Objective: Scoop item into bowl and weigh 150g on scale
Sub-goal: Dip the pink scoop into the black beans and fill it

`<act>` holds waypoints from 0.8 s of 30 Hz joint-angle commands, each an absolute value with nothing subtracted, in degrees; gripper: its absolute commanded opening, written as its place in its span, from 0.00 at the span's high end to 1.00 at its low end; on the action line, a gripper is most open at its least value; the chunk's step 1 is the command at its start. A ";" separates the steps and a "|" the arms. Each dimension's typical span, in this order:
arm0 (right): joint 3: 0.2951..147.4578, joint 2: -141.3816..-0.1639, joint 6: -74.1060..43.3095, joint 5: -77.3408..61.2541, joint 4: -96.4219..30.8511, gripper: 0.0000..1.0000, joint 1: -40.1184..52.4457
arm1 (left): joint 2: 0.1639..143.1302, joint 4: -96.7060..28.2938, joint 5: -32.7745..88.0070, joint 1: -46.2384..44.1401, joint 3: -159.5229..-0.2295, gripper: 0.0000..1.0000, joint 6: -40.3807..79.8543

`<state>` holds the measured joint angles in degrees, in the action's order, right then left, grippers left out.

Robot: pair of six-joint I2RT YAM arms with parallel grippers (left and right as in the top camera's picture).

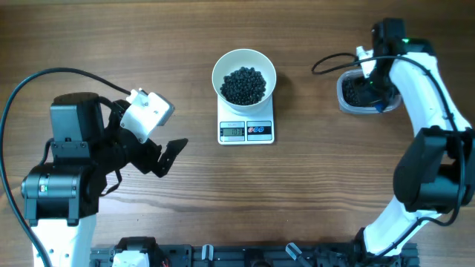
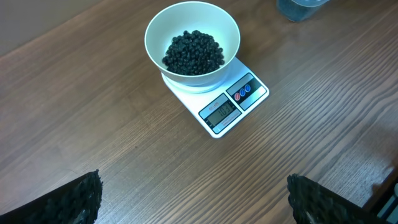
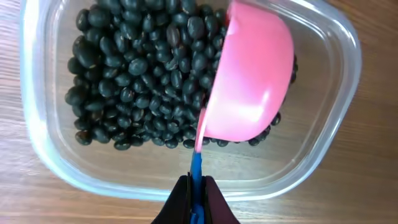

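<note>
Black beans (image 1: pixel 244 85) lie in the white bowl (image 1: pixel 223 68) on the scale (image 1: pixel 246 131) mid-table. The clear tub (image 1: pixel 341 94) sits far right under the right gripper (image 1: pixel 371 80), the nearer arm. Left wrist: left gripper (image 2: pixel 194 198) gapes, empty. Right wrist: jaws clamp the pink scoop (image 3: pixel 252 81) by its handle (image 3: pixel 196 165), beans lying left of it.

One bowl (image 2: pixel 163 28), one scale (image 1: pixel 246 131), one tub (image 3: pixel 50 155), one scoop (image 3: pixel 252 81)

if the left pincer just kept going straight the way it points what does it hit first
Probably the bare table, short of the scale and bowl; depth is hard to judge from here.
</note>
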<state>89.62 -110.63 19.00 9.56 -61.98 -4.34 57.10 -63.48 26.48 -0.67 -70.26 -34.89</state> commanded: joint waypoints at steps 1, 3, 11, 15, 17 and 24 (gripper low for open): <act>93.38 -112.01 22.02 -3.16 -61.54 0.96 -6.92 | 57.17 -63.55 27.40 -0.40 -71.31 0.00 -35.77; 93.41 -112.03 24.08 -8.43 -63.11 0.96 -8.32 | 57.17 -63.55 27.40 -0.40 -71.31 0.00 -35.77; 93.36 -112.09 27.44 -14.31 -67.13 0.96 -9.52 | 57.17 -63.55 27.40 -0.40 -71.31 0.00 -35.79; 93.36 -112.12 27.44 -15.31 -68.05 0.96 -11.20 | 57.17 -63.55 27.40 -0.40 -71.31 0.00 -35.79; 93.25 -112.16 27.44 -16.93 -69.14 0.96 -12.91 | 57.17 -63.55 27.40 -0.40 -71.31 0.00 -35.77; 92.95 -112.38 27.03 -22.48 -69.97 0.96 -19.20 | 57.17 -63.55 27.40 -0.40 -71.31 0.00 -35.79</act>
